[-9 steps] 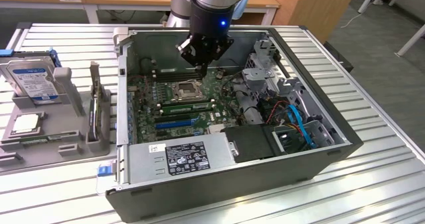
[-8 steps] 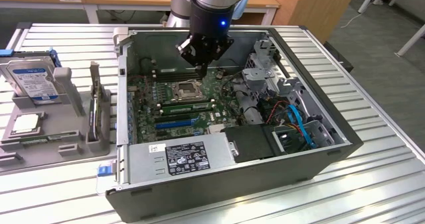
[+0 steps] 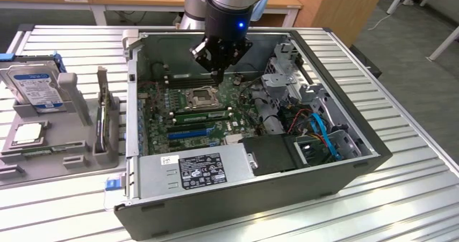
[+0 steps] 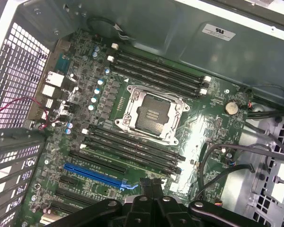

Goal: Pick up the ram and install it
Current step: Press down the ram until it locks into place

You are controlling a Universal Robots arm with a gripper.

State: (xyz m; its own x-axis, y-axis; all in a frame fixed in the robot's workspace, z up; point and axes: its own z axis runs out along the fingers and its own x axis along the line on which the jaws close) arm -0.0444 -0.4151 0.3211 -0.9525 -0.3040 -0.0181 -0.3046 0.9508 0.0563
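While the end effector [image 3: 217, 64] hangs inside the open computer case [image 3: 251, 199], above the empty processor socket [image 3: 201, 96], its fingers are pressed together and pinch nothing. The wrist view confirms this: the closed end effector [image 4: 149, 189] carries no board between its tips.

The ram [image 3: 101, 113] appears to be the thin stick standing on edge in the grey fixture [image 3: 43, 169] on the table [image 3: 401, 161], toward the exterior view's left. It is well apart from the end effector and untouched. The hard drive [image 3: 36, 86] and the processor chip [image 3: 27, 133] lie in the same fixture – do not confuse them with it.

A green module [image 3: 204, 113] already sits in a slot just beside the socket. Treat it as a separate part; whether it is fully latched cannot be told.

To perform the pick-up well:

- Spread the fingers before you approach the ram; closed fingers would strike its top edge.
- Align the finger faces parallel to the flat sides of the stick.
- Grip near the middle of its length, so that it does not swing.
- Lift straight up out of the fixture – a tilted pull is likely to bind.
- Clear the case wall with margin when crossing.

For reference, the memory slots [image 4: 132, 146] run alongside the socket [image 4: 151, 111].
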